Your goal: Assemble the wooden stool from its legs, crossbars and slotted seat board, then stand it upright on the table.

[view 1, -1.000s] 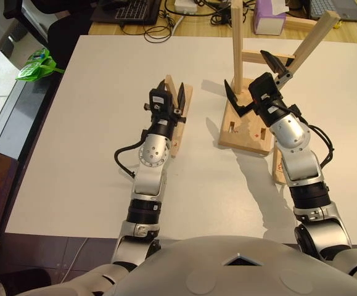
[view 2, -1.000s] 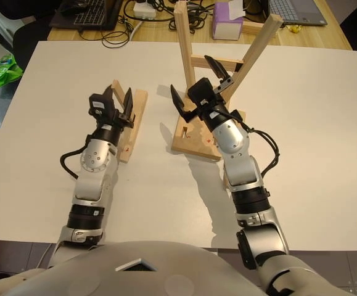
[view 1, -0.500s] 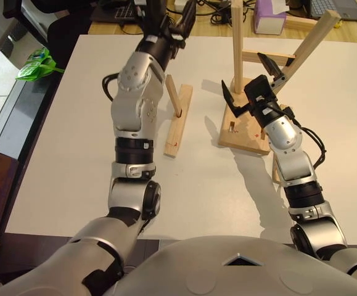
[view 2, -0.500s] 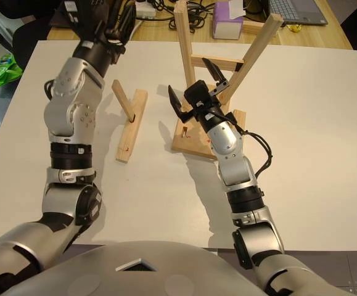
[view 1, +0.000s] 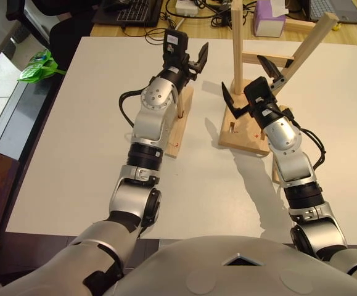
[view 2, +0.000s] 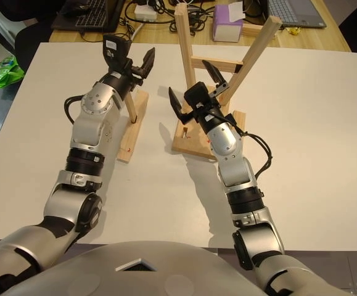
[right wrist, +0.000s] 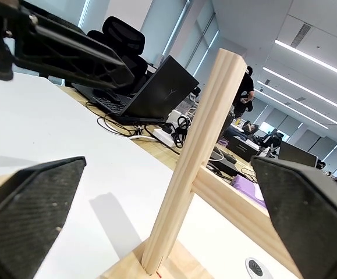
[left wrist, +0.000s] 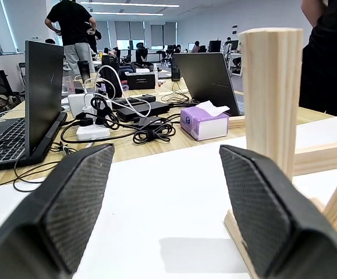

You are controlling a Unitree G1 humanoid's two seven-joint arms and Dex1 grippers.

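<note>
The slotted seat board (view 1: pixel 247 137) lies flat on the white table. An upright leg (view 1: pixel 237 43), a slanted leg (view 1: pixel 311 38) and a crossbar (view 1: pixel 261 58) between them rise from it. My right gripper (view 1: pixel 251 83) is open just above the board's far end, its fingers on either side of the upright leg (right wrist: pixel 194 157). A loose slat (view 1: pixel 177 132) with a short peg (view 1: pixel 180 103) lies left of the board. My left gripper (view 1: pixel 191 60) hovers open above the slat's far end, with nothing between its fingers (left wrist: pixel 78 203).
Another wooden piece (view 1: pixel 277 168) lies partly under my right forearm. A purple tissue box (view 1: pixel 269 15), a keyboard (view 1: pixel 129 9) and cables sit on the desk behind. A green bag (view 1: pixel 36 65) lies off the table's left edge. The near half of the table (view 1: pixel 73 185) is bare.
My left arm swung up from beside the slat, rose high over the table's far edge, then came down over the slat's far end. The right gripper barely moved.
</note>
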